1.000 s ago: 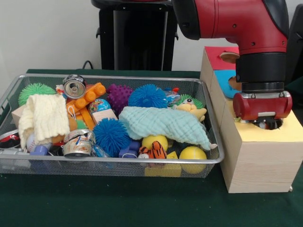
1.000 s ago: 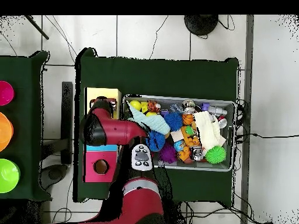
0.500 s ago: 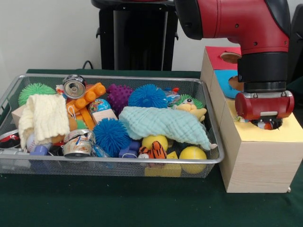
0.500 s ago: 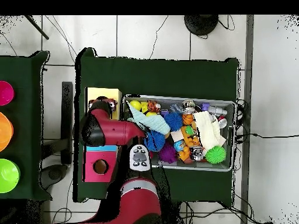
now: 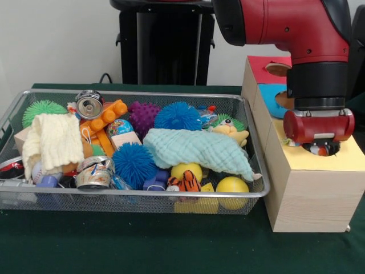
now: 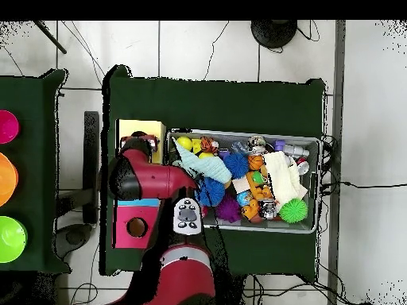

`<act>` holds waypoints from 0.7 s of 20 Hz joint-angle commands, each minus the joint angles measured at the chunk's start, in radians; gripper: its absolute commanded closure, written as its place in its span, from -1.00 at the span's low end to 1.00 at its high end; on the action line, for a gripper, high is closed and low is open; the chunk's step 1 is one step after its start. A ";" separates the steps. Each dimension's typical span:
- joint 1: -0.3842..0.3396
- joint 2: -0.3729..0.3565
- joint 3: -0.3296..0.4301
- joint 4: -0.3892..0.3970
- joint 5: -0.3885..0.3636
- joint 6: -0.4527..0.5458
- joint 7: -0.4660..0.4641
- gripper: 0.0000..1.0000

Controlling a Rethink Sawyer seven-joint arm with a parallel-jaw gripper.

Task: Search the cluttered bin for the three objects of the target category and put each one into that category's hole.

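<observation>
Yellow is the section of the wooden box [image 5: 311, 191] under the gripper [image 5: 318, 149], which hangs right at its hole [image 5: 336, 149], and whether the gripper is parted or clamped on anything I cannot tell, the red wrist hides it. The risk: anything released off-centre could catch the rim and bounce onto the green table [image 5: 142, 242]. Candidates wait in the mesh bin [image 5: 114, 200]: a yellow ball [image 5: 232, 186] at the front, near the box, smooth, round, likely to roll.
</observation>
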 commanded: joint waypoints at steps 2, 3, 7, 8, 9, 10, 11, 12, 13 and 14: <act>0.043 0.003 -0.101 0.134 0.035 0.245 0.171 -1.00; 0.049 -0.004 -0.109 0.129 0.036 0.265 0.168 -1.00; 0.072 -0.024 -0.139 0.114 0.034 0.323 0.166 -1.00; 0.076 -0.028 -0.143 0.113 0.033 0.333 0.168 -1.00; 0.077 -0.028 -0.144 0.114 0.028 0.330 0.169 -1.00; 0.078 -0.028 -0.147 0.114 0.023 0.323 0.171 -1.00; 0.072 -0.031 -0.139 0.119 0.020 0.309 0.177 -1.00; 0.065 -0.035 -0.132 0.124 0.016 0.295 0.184 1.00; 0.070 -0.033 -0.137 0.119 0.014 0.300 0.181 1.00; 0.075 -0.032 -0.142 0.114 0.013 0.306 0.178 1.00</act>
